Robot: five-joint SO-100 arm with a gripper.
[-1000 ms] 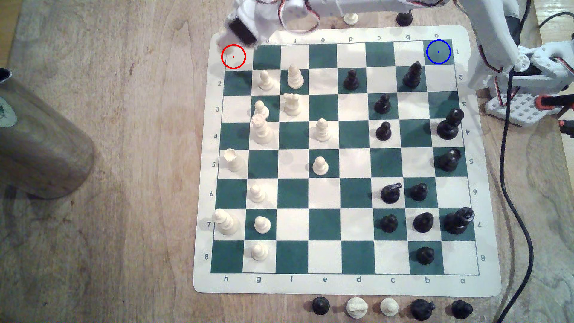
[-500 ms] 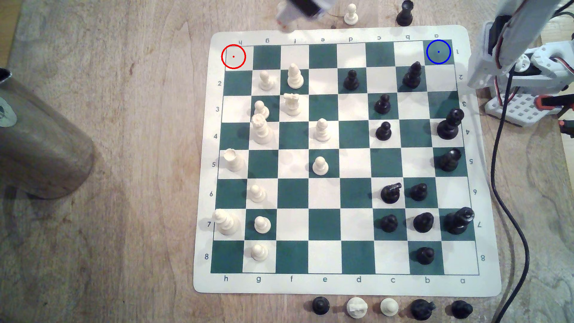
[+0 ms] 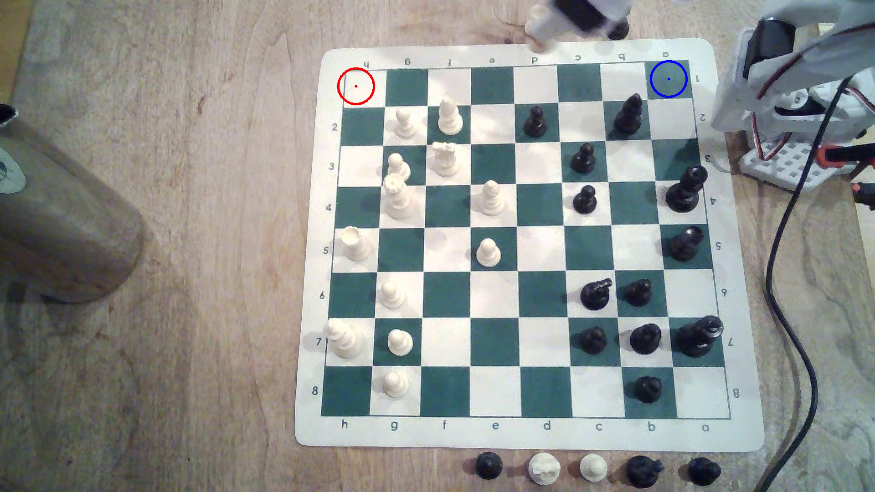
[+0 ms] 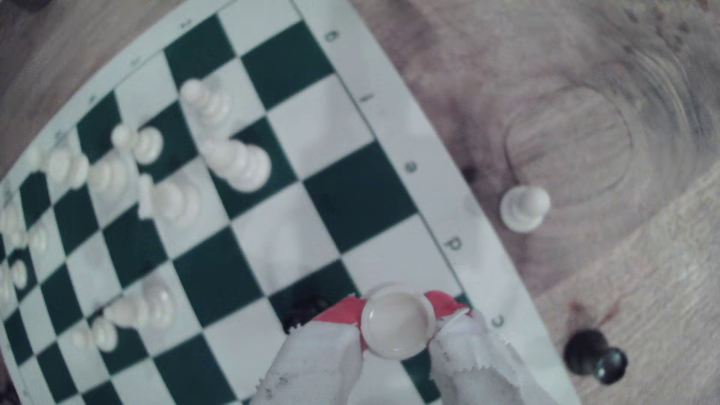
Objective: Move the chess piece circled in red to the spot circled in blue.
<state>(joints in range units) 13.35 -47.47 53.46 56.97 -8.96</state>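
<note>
In the exterior view, the red-ringed square (image 3: 356,86) at left is vacant. The gripper (image 3: 540,40) is above the board's far edge, near file d, clamped on the chess piece (image 4: 397,320), lifted clear of standing pieces. The spot (image 3: 668,79) at right awaits placement.

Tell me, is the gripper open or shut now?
Shut on the rook. In the wrist view the red-tipped fingers of the gripper press both sides of its round top, above the board.
</note>
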